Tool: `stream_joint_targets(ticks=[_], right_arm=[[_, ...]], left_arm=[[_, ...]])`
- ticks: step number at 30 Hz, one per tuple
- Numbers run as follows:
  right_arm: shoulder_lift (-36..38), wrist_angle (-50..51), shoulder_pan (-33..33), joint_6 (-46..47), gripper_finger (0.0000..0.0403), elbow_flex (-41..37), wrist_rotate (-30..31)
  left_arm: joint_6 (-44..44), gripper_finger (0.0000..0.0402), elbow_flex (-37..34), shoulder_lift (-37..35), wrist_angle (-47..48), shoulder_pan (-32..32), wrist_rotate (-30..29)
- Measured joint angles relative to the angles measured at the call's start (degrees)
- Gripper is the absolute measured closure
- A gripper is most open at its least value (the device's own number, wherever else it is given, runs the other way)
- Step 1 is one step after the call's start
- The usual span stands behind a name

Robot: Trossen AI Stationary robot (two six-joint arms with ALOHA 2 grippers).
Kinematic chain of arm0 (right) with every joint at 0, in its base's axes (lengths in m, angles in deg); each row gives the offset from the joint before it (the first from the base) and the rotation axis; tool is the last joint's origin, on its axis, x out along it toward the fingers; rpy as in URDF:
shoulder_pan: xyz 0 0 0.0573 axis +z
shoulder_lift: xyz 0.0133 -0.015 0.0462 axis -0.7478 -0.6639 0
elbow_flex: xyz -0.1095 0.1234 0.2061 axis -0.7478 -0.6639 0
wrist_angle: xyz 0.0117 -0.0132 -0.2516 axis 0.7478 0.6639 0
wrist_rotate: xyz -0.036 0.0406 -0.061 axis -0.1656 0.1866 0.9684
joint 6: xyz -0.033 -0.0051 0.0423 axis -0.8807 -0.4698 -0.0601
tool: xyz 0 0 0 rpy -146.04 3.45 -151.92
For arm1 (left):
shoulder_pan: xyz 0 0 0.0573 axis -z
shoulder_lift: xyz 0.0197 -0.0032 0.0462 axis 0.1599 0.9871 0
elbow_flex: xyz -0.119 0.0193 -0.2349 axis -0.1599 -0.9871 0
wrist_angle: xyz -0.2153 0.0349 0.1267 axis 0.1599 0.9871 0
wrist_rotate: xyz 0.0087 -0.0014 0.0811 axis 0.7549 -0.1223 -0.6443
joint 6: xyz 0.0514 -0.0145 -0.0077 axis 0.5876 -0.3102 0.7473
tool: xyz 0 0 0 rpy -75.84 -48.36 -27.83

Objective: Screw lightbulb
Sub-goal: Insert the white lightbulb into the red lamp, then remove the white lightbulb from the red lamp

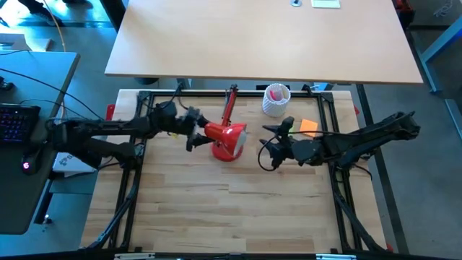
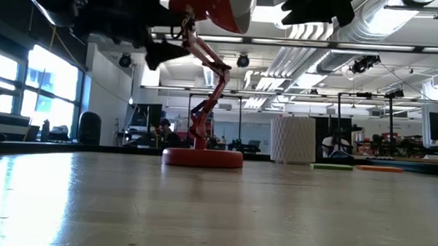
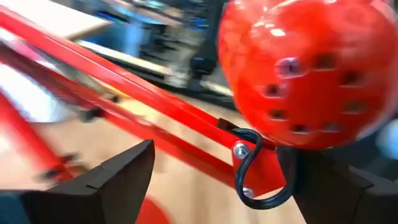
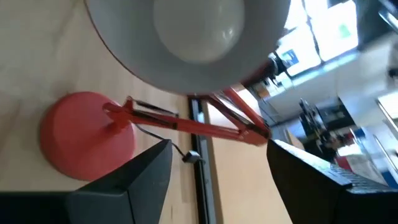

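- Red lamp [image 1: 227, 139] at centre of the high view, shade tipped toward the right, base partly hidden beneath the shade there; round base plain in the low view at centre, on the table [image 1: 231, 209].
- Lightbulb [image 4: 198, 28] seated inside the white-lined shade, top centre of the right wrist view; only its rounded white end showing, screw base hidden in the socket.
- Left gripper [image 1: 193, 133] just left of the shade in the high view, fingers apart, one on each side of the lamp's neck in the left wrist view; touching or not, cannot tell.
- Left fingers [image 3: 106, 180] dark wedges at the bottom corners of that view, holding nothing; shade blurred, cut off at the top edge.
- Right gripper [image 1: 268, 148] right of the shade in the high view, near but apart from it; fingers spread, nothing between them in the right wrist view.
- Both grippers cut off by the top edge in the low view, mere dark shapes.
- White perforated cup [image 1: 275, 100] upper centre-right of the high view, something pinkish inside, not clear what.
- Orange sheet [image 1: 308, 126] partly covered by the right arm.
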Motion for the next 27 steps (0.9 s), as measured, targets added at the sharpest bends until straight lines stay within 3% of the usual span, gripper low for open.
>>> stream_joint_targets(ticks=[6,14,17,24,27], right_arm=[[1.6,2.91,-0.01,5.15,0.0144,0.0,3.34],[6.58,9.6,-0.01,12.67,0.0144,-0.01,3.11],[7.91,10.88,-0.03,16.45,0.0144,-0.09,0.89],[5.63,5.84,-1.32,31.1,0.0144,-0.09,-15.6],[2.18,1.91,-0.52,32.07,0.0144,-0.11,-16.34]], left_arm=[[3.97,0.007,0.09,-9.6,14.06,2.6,-20.93],[6.27,0.007,0.06,-14.02,19.28,12.75,-43.84],[5.4,0.007,0.06,-13.33,20.12,17.15,-52.15],[-4.0,0.0071,0.06,-3.44,21.34,29.96,-73.26],[-8.53,0.0071,0.06,1.89,18.37,33.69,-74.34]])
